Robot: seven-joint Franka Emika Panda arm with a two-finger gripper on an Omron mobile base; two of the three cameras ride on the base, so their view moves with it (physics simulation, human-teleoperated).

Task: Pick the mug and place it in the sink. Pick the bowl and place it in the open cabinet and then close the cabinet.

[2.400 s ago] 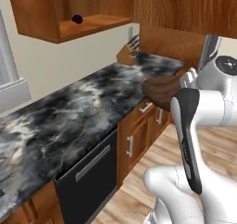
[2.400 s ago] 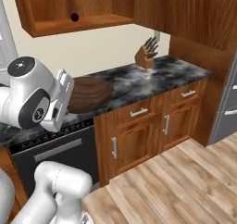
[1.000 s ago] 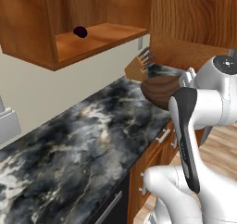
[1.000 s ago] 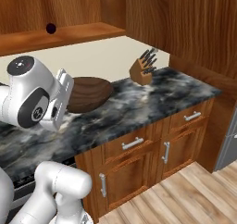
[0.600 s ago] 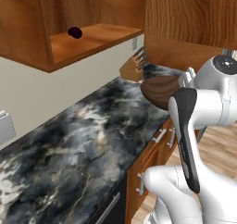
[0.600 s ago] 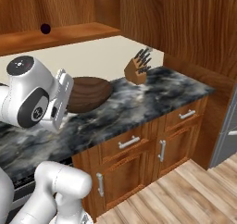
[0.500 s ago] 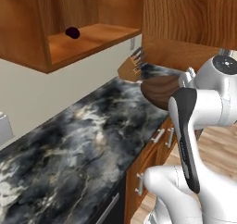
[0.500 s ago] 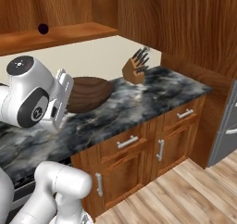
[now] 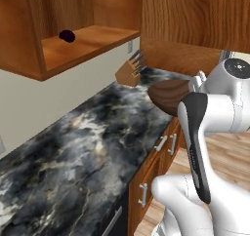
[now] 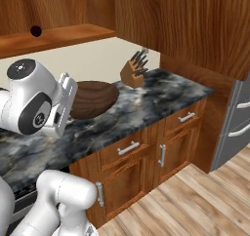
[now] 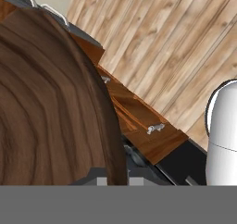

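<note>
The wide dark-brown wooden bowl (image 9: 168, 96) (image 10: 93, 99) hangs over the front edge of the black marble counter (image 9: 83, 147), tipped on its side. My gripper (image 10: 72, 101) is shut on the bowl's rim, and in the hand view the bowl (image 11: 51, 102) covers the left half. The open cabinet (image 9: 85, 42) is up and to the left of the bowl; its shelf (image 10: 56, 35) is bare wood apart from one small object. The mug and the sink are out of view.
A small dark purple round object (image 9: 67, 35) (image 10: 35, 31) lies on the cabinet shelf. A knife block (image 9: 129, 74) (image 10: 133, 73) stands at the counter's far end. Under-counter drawers with silver handles (image 10: 128, 148) line the front. A steel fridge (image 10: 239, 125) stands at right.
The whole picture has shifted: the base has driven, so the cabinet, counter and knife block sit differently in view. The bowl stays in the shut gripper, held the same way.
</note>
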